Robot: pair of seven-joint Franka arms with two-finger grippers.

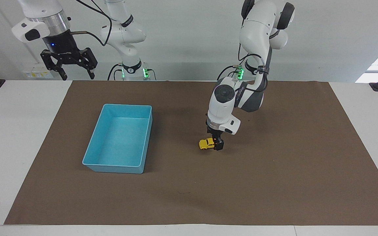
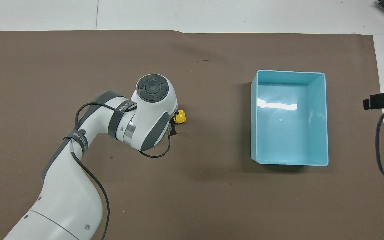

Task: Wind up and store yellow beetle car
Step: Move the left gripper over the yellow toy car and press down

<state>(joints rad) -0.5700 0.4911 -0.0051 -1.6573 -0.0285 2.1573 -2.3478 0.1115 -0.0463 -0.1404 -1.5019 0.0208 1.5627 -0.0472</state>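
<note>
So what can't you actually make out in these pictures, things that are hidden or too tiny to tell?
- Overhead view: most of the yellow beetle car is hidden under the left arm's wrist; so is the left gripper.
- Facing view: the car's end under that gripper is covered by its fingers; whether they press on it cannot be told.
- Either view: a winding key or knob is too small to see.
- Overhead view: the right gripper, waiting raised, is partly out of frame.

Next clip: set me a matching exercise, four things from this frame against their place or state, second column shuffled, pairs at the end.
Things:
1. yellow beetle car
2. light blue bin
3. left gripper
4. right gripper

Places or states:
A. raised at the right arm's end of the table, waiting
B. empty, on the brown mat
C. on the mat, gripper at one end
D. lowered at the car

Pairs: 1-C, 2-B, 3-D, 4-A
</note>
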